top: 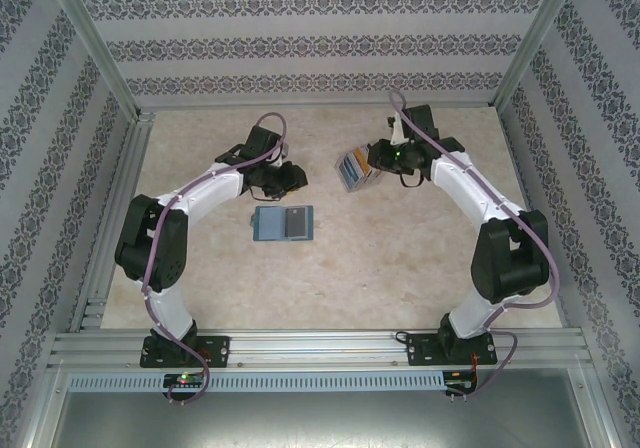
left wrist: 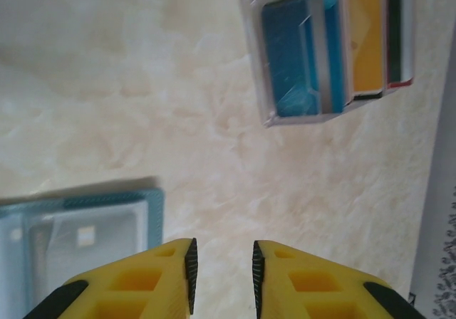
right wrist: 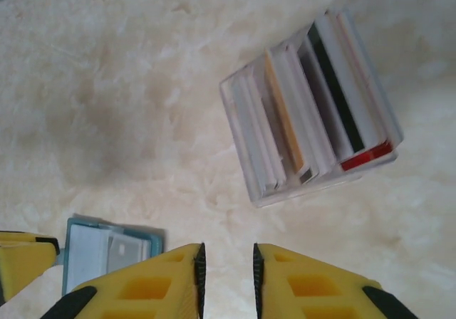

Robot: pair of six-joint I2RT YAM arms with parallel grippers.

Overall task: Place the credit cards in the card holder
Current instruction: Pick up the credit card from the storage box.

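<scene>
Credit cards (right wrist: 310, 109) sit untouched just ahead of the slightly parted right gripper (right wrist: 226, 280).

Striped floral wallpaper walls (top: 300, 48) on three sides; beige marbled tabletop (top: 400, 258); aluminium frame rails (top: 320, 346) at near edge.

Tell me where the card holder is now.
In the top view the card holder lies flat on the table near the middle, just below the left pincer, with the cards apart to its upper right.
</scene>
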